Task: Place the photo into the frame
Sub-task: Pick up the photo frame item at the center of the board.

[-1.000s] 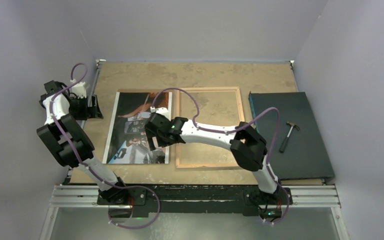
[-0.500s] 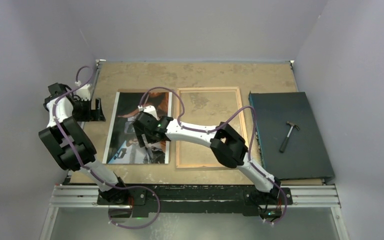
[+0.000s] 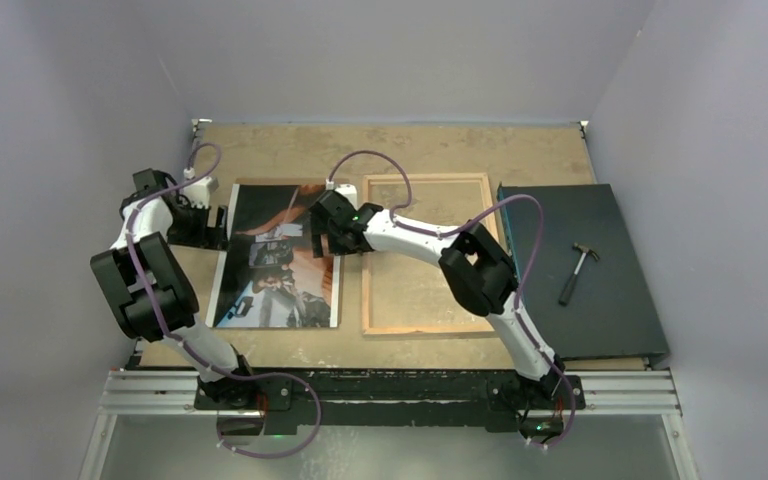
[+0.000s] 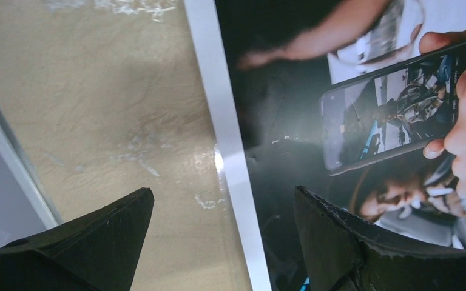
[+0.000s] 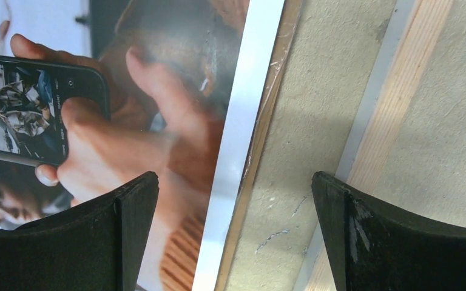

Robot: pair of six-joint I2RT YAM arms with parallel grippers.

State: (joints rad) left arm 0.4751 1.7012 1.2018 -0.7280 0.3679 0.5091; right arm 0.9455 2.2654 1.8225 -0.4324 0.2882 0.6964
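The left gripper (image 3: 214, 222) hovered at the photo's left edge, its jaws spread wide and holding nothing. In the left wrist view one finger (image 4: 106, 233) hung over bare table (image 4: 97, 121) and the other over the print, with the white border between them. The photo (image 3: 270, 280) lay flat and face up on the table. At the photo's right edge, about midway along it, the right gripper (image 3: 323, 238) also stood fully spread and empty, straddling that border and a thin brown board edge (image 5: 261, 139) just beside it. Right of the photo, close but apart, the frame (image 3: 368, 290) lay wood side up. Further right of the photo sat a dark mat (image 3: 610, 230) with a hammer (image 3: 577, 272) on it.
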